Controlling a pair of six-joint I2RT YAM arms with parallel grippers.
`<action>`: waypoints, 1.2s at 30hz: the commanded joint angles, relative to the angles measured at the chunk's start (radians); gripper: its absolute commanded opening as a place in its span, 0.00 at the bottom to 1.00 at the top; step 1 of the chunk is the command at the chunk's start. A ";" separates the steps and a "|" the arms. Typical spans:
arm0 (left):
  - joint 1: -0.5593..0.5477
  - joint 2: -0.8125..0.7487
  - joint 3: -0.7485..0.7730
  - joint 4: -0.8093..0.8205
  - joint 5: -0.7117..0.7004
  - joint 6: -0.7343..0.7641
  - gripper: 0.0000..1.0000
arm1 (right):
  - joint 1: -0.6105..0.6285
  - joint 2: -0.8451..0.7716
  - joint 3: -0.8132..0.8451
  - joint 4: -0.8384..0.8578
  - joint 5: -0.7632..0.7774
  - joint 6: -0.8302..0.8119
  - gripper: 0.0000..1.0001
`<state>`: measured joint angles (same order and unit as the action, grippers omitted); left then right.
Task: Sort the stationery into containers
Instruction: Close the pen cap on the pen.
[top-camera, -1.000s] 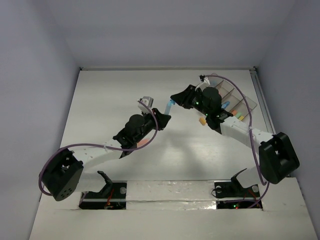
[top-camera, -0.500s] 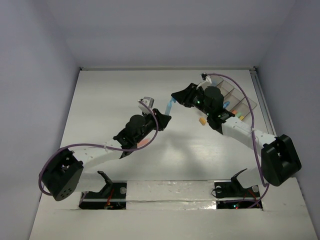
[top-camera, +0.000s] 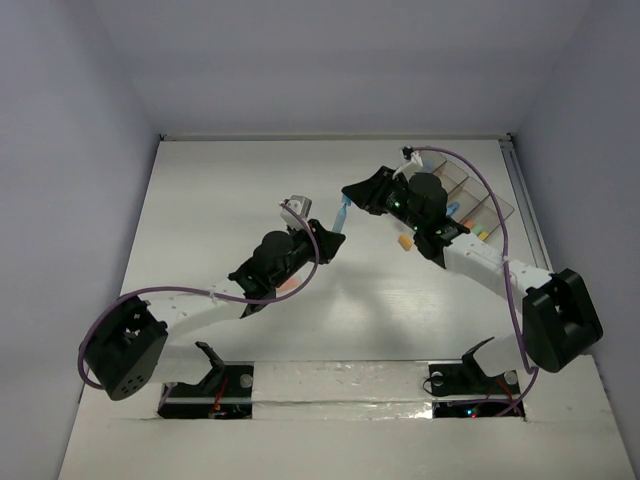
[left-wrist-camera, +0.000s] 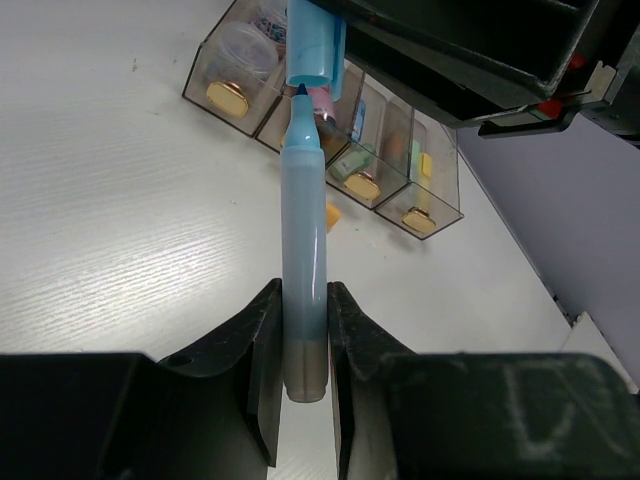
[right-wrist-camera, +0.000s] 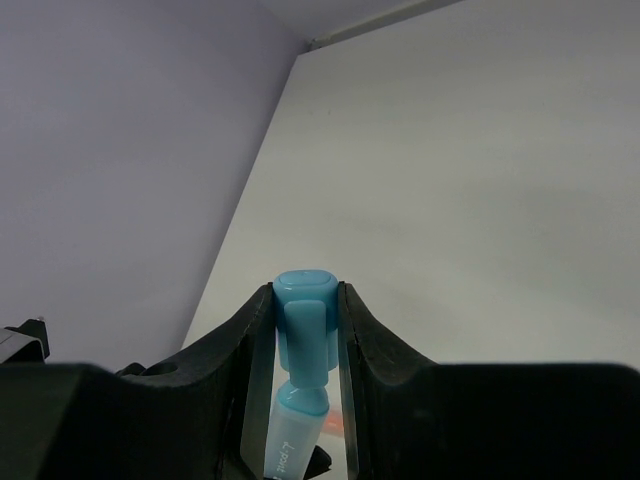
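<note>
A pale blue marker (top-camera: 341, 213) hangs above the table's middle, held between the two arms. My left gripper (left-wrist-camera: 305, 340) is shut on the back end of the marker barrel (left-wrist-camera: 303, 230). My right gripper (right-wrist-camera: 305, 300) is shut on the marker's blue cap (right-wrist-camera: 305, 325). The dark tip sits right at the mouth of the cap (left-wrist-camera: 312, 45). The smoky divided tray of containers (top-camera: 484, 207) stands at the back right, behind the right arm. In the left wrist view, the containers (left-wrist-camera: 412, 205) hold clear tubs and coloured markers.
A small orange piece (top-camera: 404, 242) lies on the table beside the right arm, between the marker and the tray. A pink marker (top-camera: 290, 287) shows under the left forearm. Purple walls close in the table on three sides.
My left gripper has edged slightly right, toward the right gripper, with the marker barrel. Both grips are unchanged.
</note>
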<state>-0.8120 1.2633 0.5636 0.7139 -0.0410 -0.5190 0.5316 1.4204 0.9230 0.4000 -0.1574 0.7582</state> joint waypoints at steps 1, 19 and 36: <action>-0.006 -0.007 0.047 0.050 -0.002 0.020 0.00 | 0.007 0.011 0.033 0.069 -0.025 0.013 0.05; -0.016 0.011 0.108 0.079 -0.095 0.080 0.00 | 0.025 0.006 0.007 0.077 -0.065 0.065 0.06; -0.070 0.038 0.171 0.137 -0.309 0.272 0.00 | 0.056 -0.026 -0.055 0.031 -0.100 0.109 0.06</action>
<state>-0.8955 1.3396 0.6628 0.7174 -0.2962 -0.2806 0.5396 1.4216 0.8886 0.5030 -0.1928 0.9028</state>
